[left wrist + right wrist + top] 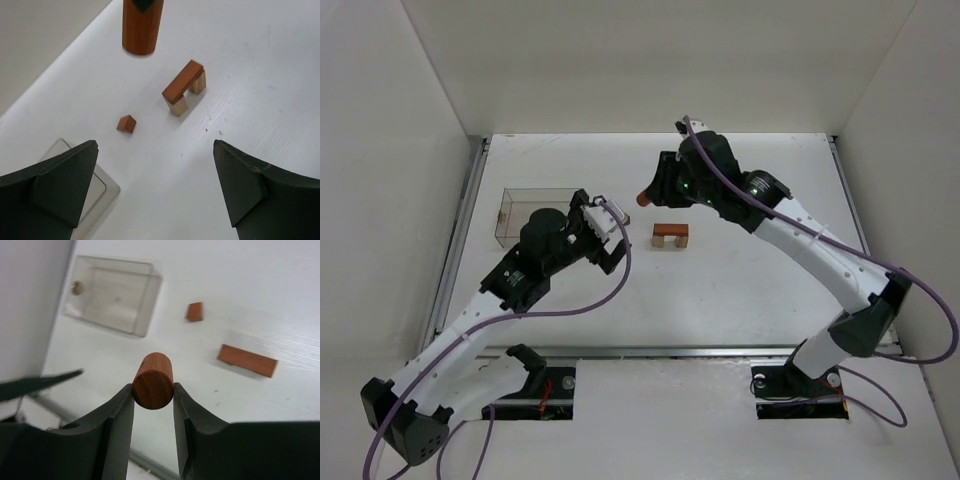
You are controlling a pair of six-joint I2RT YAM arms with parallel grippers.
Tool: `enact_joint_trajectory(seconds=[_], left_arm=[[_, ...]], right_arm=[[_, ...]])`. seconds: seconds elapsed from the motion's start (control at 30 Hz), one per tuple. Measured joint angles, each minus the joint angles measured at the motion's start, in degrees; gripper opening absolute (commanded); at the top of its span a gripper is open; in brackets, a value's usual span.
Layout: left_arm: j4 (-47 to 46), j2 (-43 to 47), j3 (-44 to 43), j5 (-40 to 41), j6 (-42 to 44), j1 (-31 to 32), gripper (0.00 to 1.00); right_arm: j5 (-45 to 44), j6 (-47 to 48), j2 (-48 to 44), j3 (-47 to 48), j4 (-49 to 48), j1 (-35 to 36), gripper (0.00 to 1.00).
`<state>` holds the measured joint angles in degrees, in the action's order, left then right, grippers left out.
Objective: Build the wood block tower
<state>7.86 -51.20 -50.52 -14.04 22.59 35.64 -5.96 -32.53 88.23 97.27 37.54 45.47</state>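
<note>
My right gripper (153, 388) is shut on a reddish-brown wooden cylinder (153, 381) and holds it above the table; from the top view it (644, 198) hangs just back-left of a small arch. The arch is a reddish bar (183, 80) lying across two tan blocks (177, 105), also seen from above (670, 235). A small reddish wedge (127, 123) lies loose on the table left of the arch and shows in the right wrist view (195, 312). My left gripper (155, 185) is open and empty, well above the table, pointing at the wedge and arch.
A clear plastic box (525, 214) stands at the left, behind my left gripper (605, 228), with a small tan object (76, 288) inside. A pale flat rounded corner (97, 186) lies under the left finger. White walls enclose the table on three sides.
</note>
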Motion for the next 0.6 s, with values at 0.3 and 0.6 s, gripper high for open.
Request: enact_joint_trajectory(seconds=[0.3,0.6], left_arm=[[-7.06,8.96,15.41,13.99,-10.01,-0.13,1.00],[-11.96,15.10,21.97,20.61,-12.24,-0.13,1.00]], right_arm=[[-15.93,0.68,19.39,14.14,19.93,0.02,0.00],[-20.26,0.09,25.97,19.69,27.96,0.00,0.00]])
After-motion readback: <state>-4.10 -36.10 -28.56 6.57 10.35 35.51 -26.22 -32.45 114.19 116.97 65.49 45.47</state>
